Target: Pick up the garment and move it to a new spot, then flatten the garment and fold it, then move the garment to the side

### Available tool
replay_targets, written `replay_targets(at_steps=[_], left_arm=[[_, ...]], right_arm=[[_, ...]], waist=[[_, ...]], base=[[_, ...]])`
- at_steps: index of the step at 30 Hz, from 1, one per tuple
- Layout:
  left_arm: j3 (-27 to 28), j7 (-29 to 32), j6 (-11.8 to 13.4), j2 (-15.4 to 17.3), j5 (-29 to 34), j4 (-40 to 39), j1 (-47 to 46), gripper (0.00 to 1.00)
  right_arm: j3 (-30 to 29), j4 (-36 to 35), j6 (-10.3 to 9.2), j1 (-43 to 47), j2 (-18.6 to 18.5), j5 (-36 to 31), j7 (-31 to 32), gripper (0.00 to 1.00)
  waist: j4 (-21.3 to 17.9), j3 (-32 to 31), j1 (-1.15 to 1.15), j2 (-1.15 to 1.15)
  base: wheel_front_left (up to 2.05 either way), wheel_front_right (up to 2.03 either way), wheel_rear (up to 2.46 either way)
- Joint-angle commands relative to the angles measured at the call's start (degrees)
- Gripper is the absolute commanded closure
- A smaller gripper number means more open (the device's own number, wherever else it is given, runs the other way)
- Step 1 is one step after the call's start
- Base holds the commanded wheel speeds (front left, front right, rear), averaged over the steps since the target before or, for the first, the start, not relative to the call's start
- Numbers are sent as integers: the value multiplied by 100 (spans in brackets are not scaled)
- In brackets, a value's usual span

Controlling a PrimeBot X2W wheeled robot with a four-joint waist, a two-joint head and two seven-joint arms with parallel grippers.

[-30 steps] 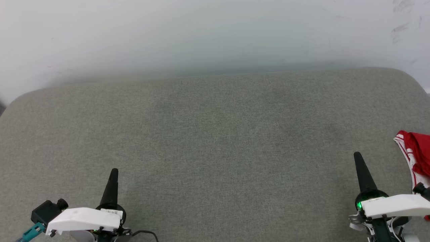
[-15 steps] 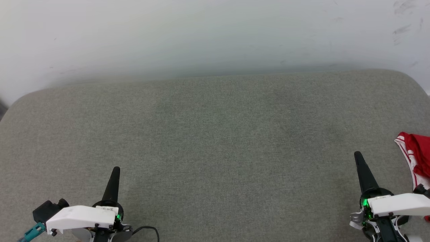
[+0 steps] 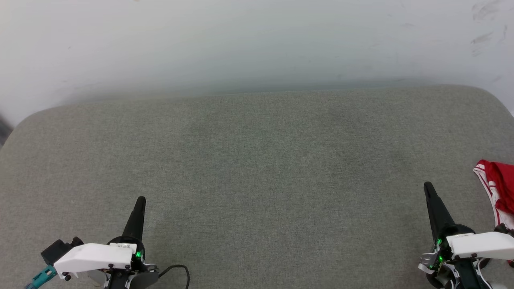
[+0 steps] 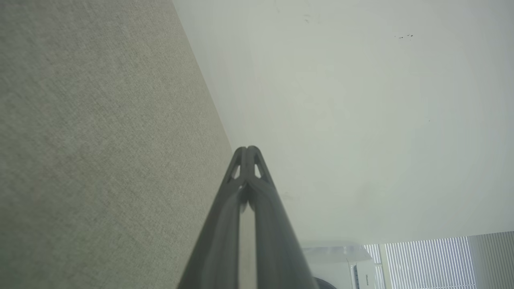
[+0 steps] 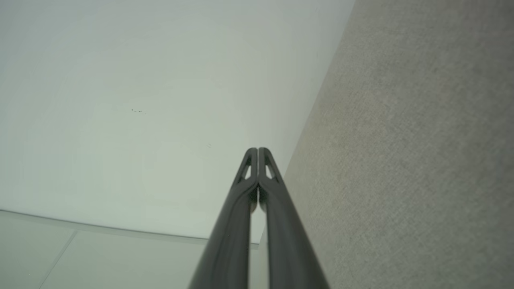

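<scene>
Nearest me, my left end effector (image 3: pixel 140 202) and right end effector (image 3: pixel 428 188) rest low over the grey bench (image 3: pixel 257 160), each pinched fully together and holding nothing. Just outboard of the right one, the garment (image 3: pixel 500 184) lies at the bench's right edge, mostly cut off, folded or not I cannot tell. That fits a shirt awaiting fetching or one set aside. Either way, my right arm shouldn't snag it.
</scene>
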Motion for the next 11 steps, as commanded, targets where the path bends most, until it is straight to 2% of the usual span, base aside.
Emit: replay_targets(at_steps=[1,11], left_arm=[[22,27,-31,15,-92,4,-121,100],[42,146,-48,14,-549,89,-161,100]], right_arm=[[-17,-10,-1,-122,-19,108,31,100],[-61,40,-1,-143,-6,563,158,100]], waist=[[2,-2,0,0],[24,-26,0,0]], base=[[0,0,0],[0,0,0]])
